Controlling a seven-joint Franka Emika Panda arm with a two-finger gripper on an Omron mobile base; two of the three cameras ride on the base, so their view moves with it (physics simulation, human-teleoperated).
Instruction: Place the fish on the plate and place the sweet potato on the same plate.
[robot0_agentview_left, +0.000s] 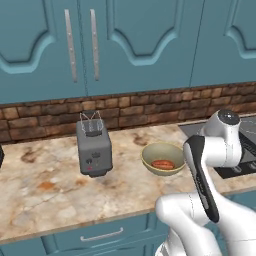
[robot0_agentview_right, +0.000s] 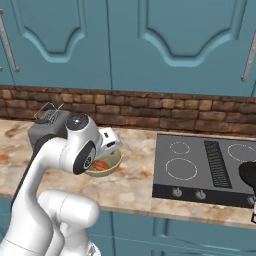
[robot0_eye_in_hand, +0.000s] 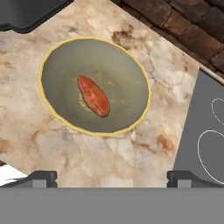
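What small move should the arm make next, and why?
Probably lower the open end effector straight toward the sweet potato, turning to span its narrow width. It lies alone in the yellowish-green bowl, with the fingertips above the counter beside the bowl, holding nothing.

A kitchen: teal cabinets (robot0_agentview_left: 135, 45) above a brick backsplash (robot0_agentview_left: 125, 112), a marble counter (robot0_agentview_left: 45, 190) (toaster (robot0_agentview_left: 93, 147) on it), and a built-in cooktop (robot0_agentview_right: 205, 170).
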